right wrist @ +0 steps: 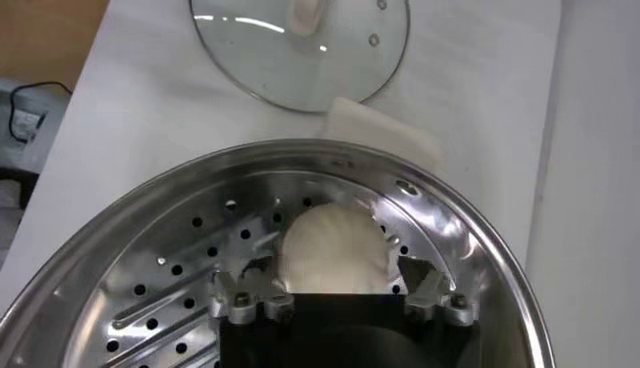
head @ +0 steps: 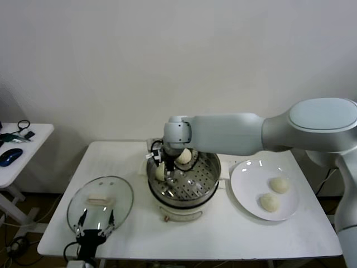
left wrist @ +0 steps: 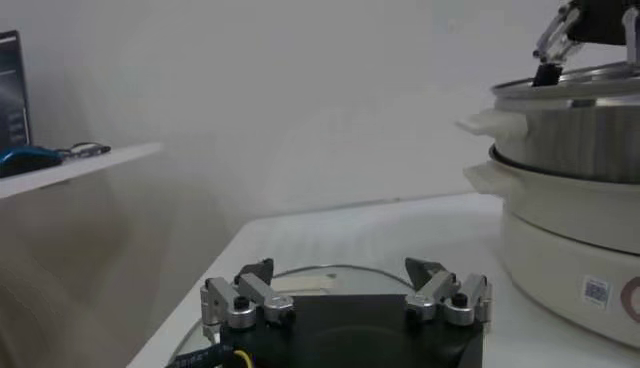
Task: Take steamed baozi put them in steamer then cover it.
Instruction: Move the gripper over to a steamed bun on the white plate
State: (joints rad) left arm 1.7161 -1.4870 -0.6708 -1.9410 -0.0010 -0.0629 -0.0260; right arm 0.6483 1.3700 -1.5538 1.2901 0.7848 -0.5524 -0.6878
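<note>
A plain white wall stands behind a white bench [head: 128, 167], with a second small white side table [head: 28, 148] at the robot's far left carrying a blue mouse [head: 10, 156] and some cables.

At the bench's middle sits the steamer [head: 206, 184], its shiny perforated basket on a white cooker base. The right hand [head: 167, 170] reaches down inside the basket on its left side; in the right wrist view its fingers [right wrist: 240, 300] are spread apart on either side of a steamed baozi [right wrist: 332, 250] that rests on the perforated floor, so the bun is released rather than gripped. A second bun [head: 183, 156] lies toward the back of the basket.

To the robot's right, just beside the steamer, a flat white plate [head: 245, 178] holds the two other buns [head: 279, 185], near each other.

The cover [head: 100, 201], clear glass with a cream handle, lies flat on the bench's front left. The left hand [head: 92, 233] hovers at its near edge, fingers spread and holding nothing.
</note>
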